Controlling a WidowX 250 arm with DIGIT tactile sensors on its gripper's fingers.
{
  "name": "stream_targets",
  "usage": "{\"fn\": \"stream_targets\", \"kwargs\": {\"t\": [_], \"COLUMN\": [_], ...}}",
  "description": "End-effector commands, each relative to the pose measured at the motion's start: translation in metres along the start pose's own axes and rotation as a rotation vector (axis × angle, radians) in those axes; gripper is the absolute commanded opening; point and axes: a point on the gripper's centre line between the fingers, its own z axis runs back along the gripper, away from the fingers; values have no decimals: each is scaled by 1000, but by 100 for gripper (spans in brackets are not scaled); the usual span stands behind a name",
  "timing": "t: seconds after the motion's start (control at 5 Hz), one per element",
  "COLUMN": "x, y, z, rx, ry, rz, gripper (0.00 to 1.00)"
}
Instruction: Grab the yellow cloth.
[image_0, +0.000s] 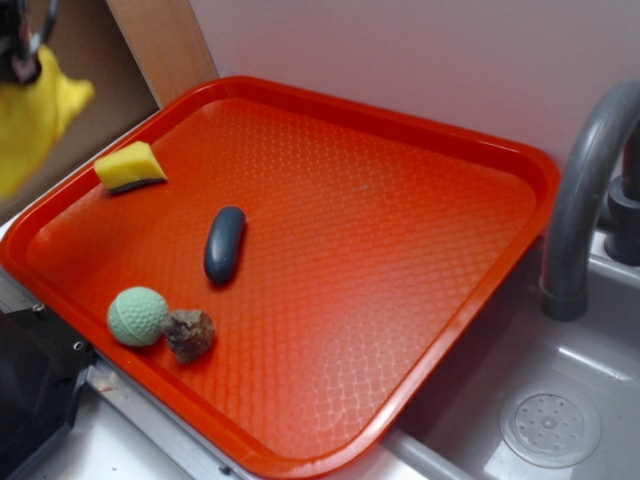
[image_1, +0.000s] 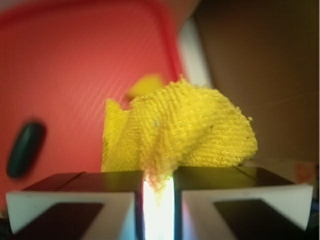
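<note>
The yellow cloth hangs in the air at the far left of the exterior view, off the tray's left rim, under my gripper, which is cut off by the frame's top corner. In the wrist view the cloth bunches just beyond my gripper, with a pinch of its woven fabric caught in the narrow gap between the two dark fingers. The jaws stand nearly closed on that fold.
An orange tray holds a yellow wedge sponge, a dark blue oblong object, a green ball and a brown lump. A grey faucet and sink drain lie at the right. A wall stands behind.
</note>
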Motion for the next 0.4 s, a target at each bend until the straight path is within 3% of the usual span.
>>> {"fn": "stream_targets", "kwargs": {"t": [0.0, 0.2], "x": [26, 18], "y": [-31, -35], "z": [78, 68], "rx": [-149, -129], "ry": [-172, -156], "rz": [-69, -111], "gripper": [0, 0]}}
